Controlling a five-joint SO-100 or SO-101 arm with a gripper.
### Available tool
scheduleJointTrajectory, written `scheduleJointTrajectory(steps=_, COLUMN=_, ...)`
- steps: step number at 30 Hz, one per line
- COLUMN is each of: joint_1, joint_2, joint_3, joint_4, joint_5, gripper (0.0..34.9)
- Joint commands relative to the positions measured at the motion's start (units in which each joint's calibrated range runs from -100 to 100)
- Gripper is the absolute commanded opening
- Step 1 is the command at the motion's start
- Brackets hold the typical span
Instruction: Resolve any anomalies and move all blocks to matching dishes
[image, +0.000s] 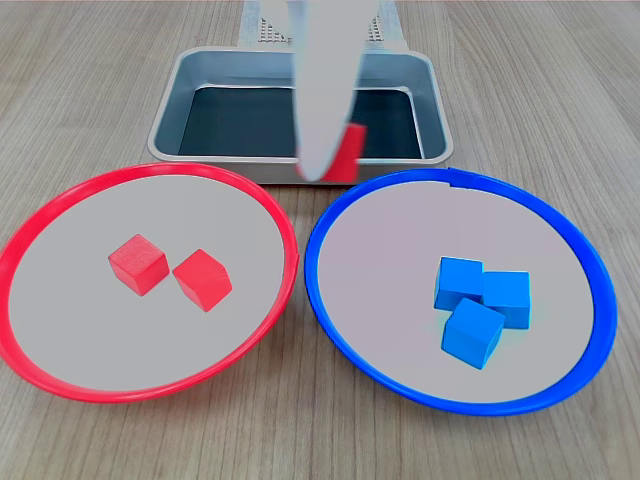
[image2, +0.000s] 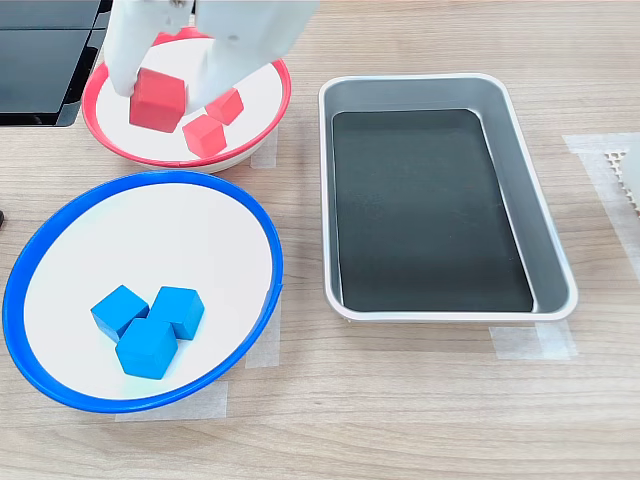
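White gripper (image2: 160, 85) clamped on a red cube (image2: 157, 100) near the red-rimmed dish (image2: 262, 125) — two red cubes (image: 138, 263) inside; three blue cubes (image: 482, 305) in the blue-rimmed dish (image: 330, 300).

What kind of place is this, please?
Probably a robot test bench: a wood-grain table, a metal tray taped down, colour-rimmed dishes holding blocks, and a white pincer gripping a red block.

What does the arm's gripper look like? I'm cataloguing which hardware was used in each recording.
In both exterior views the gripper is plain white plastic with a smooth matte finish. Its fingers are long, flat-sided and taper to rounded tips. No cables, markings or labels show on the visible parts; the rest of the arm is out of frame.
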Motion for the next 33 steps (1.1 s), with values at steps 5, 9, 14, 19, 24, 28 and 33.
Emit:
scheduleJointTrajectory(steps=5, joint_1=12.1, joint_2=9.6, joint_3=-4.9, joint_4=-7.6, joint_5=5.0, gripper=1.6)
scheduleJointTrajectory(steps=9, joint_1=13.7, joint_2=15.7, joint_3=-8.9, joint_4=-10.7, joint_5=6.1, gripper=3.1)
scheduleJointTrajectory(steps=14, joint_1=13.2, joint_2=18.0, joint_3=-10.5, joint_4=-12.9, joint_5=6.4, gripper=13.8)
scheduleJointTrajectory(steps=19, joint_1=11.7, joint_2=12.2, joint_3=-4.4, joint_4=-14.4, joint_5=6.4, gripper=13.3)
scheduleJointTrajectory(steps=24, joint_1=8.1, joint_2=-7.5, joint_3=18.5, joint_4=-20.6, joint_5=3.5, gripper=0.3)
scheduleJointTrajectory(steps=28, joint_1=3.8, joint_2=-32.4, joint_3=49.9, joint_4=-31.4, joint_5=-2.8, gripper=0.1)
scheduleJointTrajectory(steps=33, joint_1=-2.1, joint_2=-69.8, joint_3=89.0, joint_4=-41.5, joint_5=-6.7, gripper=0.0)
